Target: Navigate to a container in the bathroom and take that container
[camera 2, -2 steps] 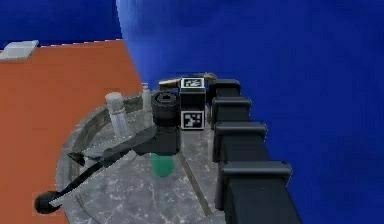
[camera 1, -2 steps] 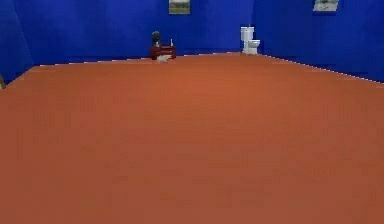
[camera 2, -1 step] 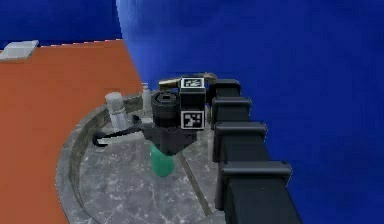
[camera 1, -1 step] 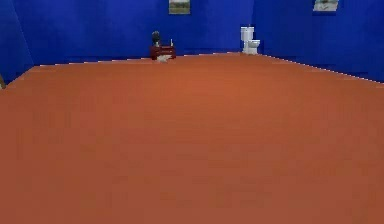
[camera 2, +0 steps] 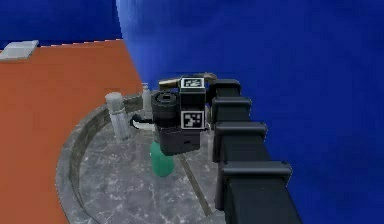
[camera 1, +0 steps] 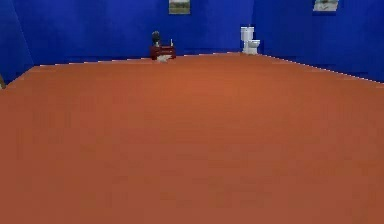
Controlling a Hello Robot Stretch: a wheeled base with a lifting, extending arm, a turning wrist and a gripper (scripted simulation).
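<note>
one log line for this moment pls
ahead: toilet at far wall | gripper: near green thing at grey round top | holding: cannot tell

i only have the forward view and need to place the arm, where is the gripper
Observer: In the arm side view the gripper is at a round grey tabletop.
Operator: anything by it
Observer: A green bottle-like thing stands on the top at or behind the gripper. I cannot tell whether it is held.
Operator: what else is on there
Observer: A pale cylinder stands on the top, left of the gripper in that view.
</note>
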